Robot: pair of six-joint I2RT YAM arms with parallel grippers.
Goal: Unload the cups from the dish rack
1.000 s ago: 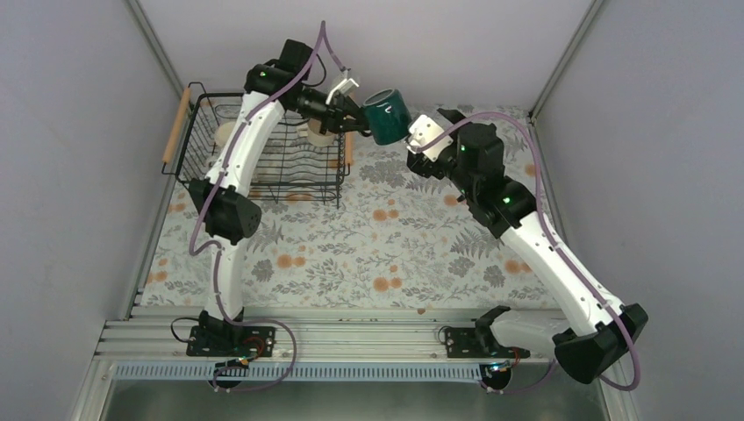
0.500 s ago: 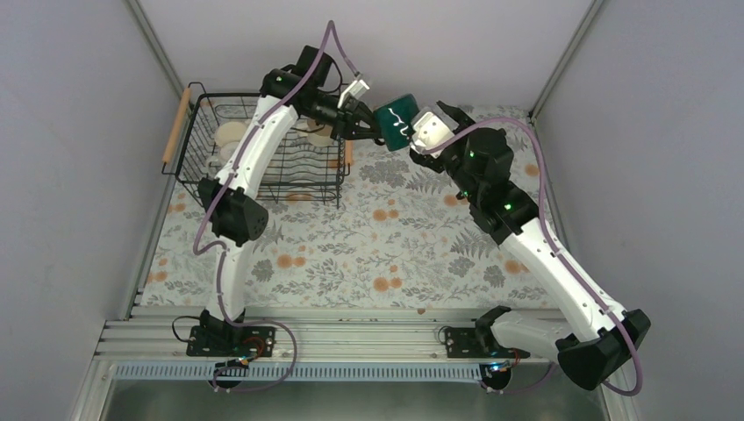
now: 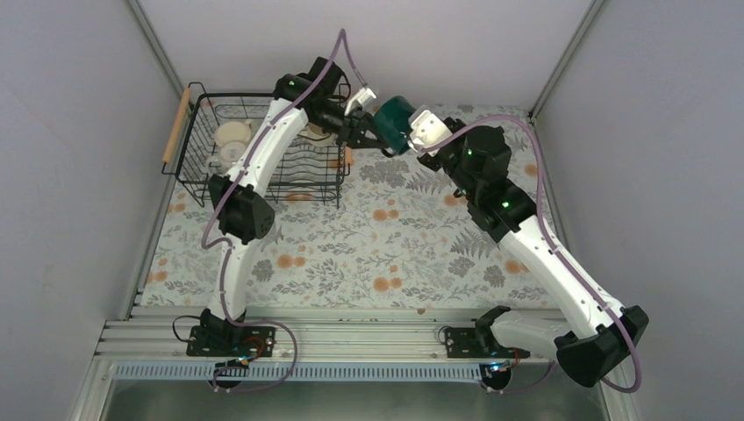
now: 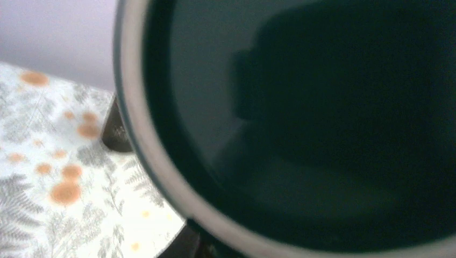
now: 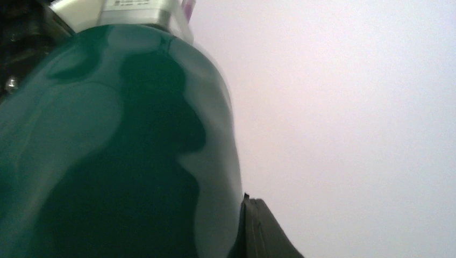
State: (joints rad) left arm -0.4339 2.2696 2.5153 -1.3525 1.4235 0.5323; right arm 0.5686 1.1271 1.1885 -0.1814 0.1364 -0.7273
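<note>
"Judging from above, where is the dark green mug (image 3: 396,112) found?"

"Off the table (image 3: 395,246), just right of the dish rack (image 3: 316,175) — clamped by the left gripper (image 3: 378,134), its base turned toward that wrist's camera."

"And the right gripper (image 3: 411,142)?"

"Close against the mug's other side. Whether its jaws are closed cannot be told — the green wall is seen from its wrist. A cream mug (image 3: 232,134) lies in the rack."
</note>
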